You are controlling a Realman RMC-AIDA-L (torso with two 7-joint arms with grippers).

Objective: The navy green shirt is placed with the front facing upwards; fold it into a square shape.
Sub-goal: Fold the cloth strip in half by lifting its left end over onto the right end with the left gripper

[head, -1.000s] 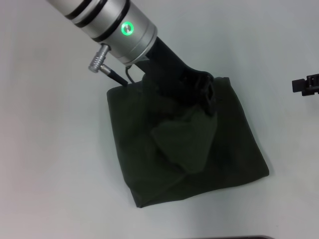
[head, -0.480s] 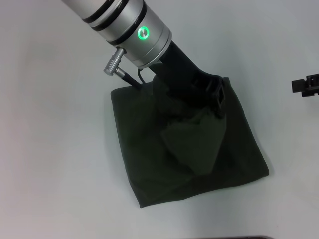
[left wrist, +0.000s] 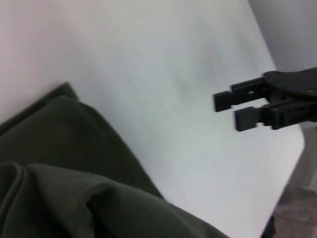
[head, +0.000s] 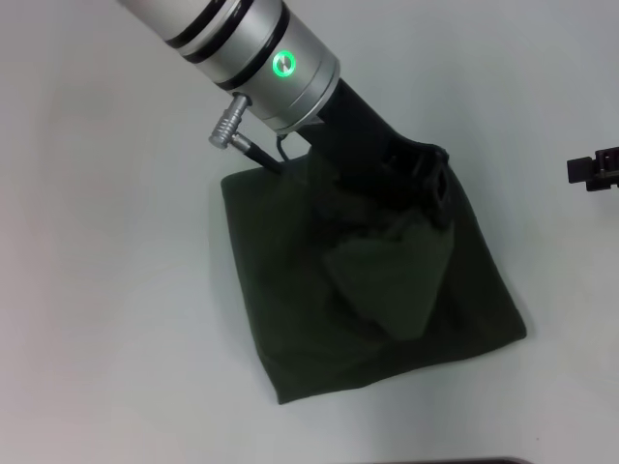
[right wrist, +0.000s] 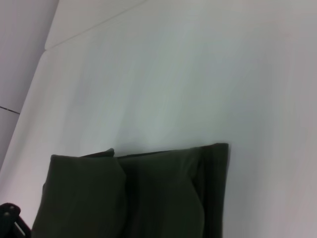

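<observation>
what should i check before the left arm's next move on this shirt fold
1. Navy green shirt folded near square on the table: ok, outline roughly square.
2. Top layer flat: not ok, a raised flap bunches under the left gripper.
3. Left gripper's hold on the cloth: cannot tell, dark against dark fabric.
4. Right gripper clear of the shirt: ok, parked off its right side, open.
5. Shirt fully on the table: ok.

My left arm (head: 261, 58) slants over the navy green shirt (head: 290, 309), blocking its far side. Bare table (head: 106, 290) lies open around the shirt; my right gripper (head: 592, 172) sits well apart.
</observation>
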